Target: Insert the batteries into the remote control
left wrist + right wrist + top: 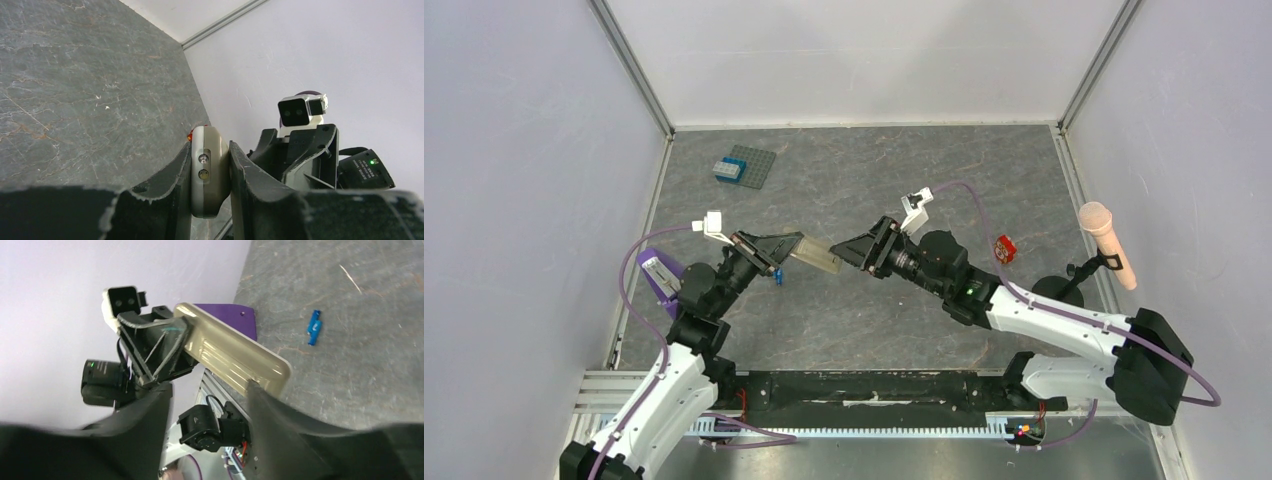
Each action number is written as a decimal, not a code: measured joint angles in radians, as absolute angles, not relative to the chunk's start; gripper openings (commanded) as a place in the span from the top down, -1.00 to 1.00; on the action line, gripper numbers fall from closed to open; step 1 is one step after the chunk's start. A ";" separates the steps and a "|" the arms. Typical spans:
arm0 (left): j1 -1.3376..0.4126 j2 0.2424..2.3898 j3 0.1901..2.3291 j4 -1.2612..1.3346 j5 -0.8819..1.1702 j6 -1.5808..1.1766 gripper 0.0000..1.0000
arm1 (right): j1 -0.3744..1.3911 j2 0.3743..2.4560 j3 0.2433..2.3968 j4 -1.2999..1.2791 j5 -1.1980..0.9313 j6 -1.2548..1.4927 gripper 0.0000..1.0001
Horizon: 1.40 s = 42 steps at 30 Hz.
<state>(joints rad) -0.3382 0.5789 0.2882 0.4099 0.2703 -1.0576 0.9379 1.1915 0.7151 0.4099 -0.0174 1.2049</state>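
Observation:
The remote control (pixel 817 254) is held off the table, and my left gripper (pixel 794 245) is shut on one end of it. The left wrist view shows that end (pixel 210 170) pinched between both fingers, small LEDs facing the camera. My right gripper (pixel 842 250) faces it from the right with jaws apart and nothing between them. In the right wrist view the remote's free end (pixel 230 347) lies just past my right gripper (pixel 209 387), next to one fingertip (pixel 255 390). Blue batteries (pixel 314 327) lie on the table, seen below the left gripper (pixel 778 273) in the top view.
A purple object (pixel 659 275) lies at the left wall. A blue brick (pixel 727 170) sits on a grey studded plate (pixel 756 163) at the far left. A small red-and-white object (pixel 1004 248) and a microphone (pixel 1107 243) are at the right.

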 measured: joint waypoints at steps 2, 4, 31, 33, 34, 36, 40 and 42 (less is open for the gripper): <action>-0.338 0.577 0.288 0.404 0.270 -1.059 0.96 | 0.938 1.176 0.715 0.348 0.015 1.190 -0.70; -0.338 0.573 0.289 0.393 0.271 -1.068 0.96 | 0.938 1.168 0.710 0.310 0.038 1.182 -0.87; -0.335 0.507 0.471 0.158 0.442 -1.329 0.09 | 0.908 1.217 0.674 0.639 -0.281 1.299 0.69; -0.335 0.531 0.508 0.122 0.491 -1.298 0.09 | 0.878 1.205 0.688 0.610 -0.334 1.280 0.68; -0.335 0.546 0.530 0.102 0.524 -1.278 0.10 | 0.861 1.197 0.699 0.588 -0.366 1.264 0.68; -0.335 0.574 0.563 0.065 0.571 -1.241 0.10 | 0.828 1.186 0.738 0.515 -0.428 1.216 0.66; -0.331 0.609 0.614 0.002 0.664 -1.160 0.08 | 0.790 1.184 0.813 0.383 -0.523 1.125 0.60; -0.331 0.615 0.627 -0.019 0.687 -1.142 0.04 | 0.780 1.181 0.825 0.356 -0.560 1.101 0.60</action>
<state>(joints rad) -0.3313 0.6151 0.6273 -0.0193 0.6872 -1.1416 0.7799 1.1809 0.8249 0.3561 -0.5598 1.1007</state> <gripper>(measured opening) 0.460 0.286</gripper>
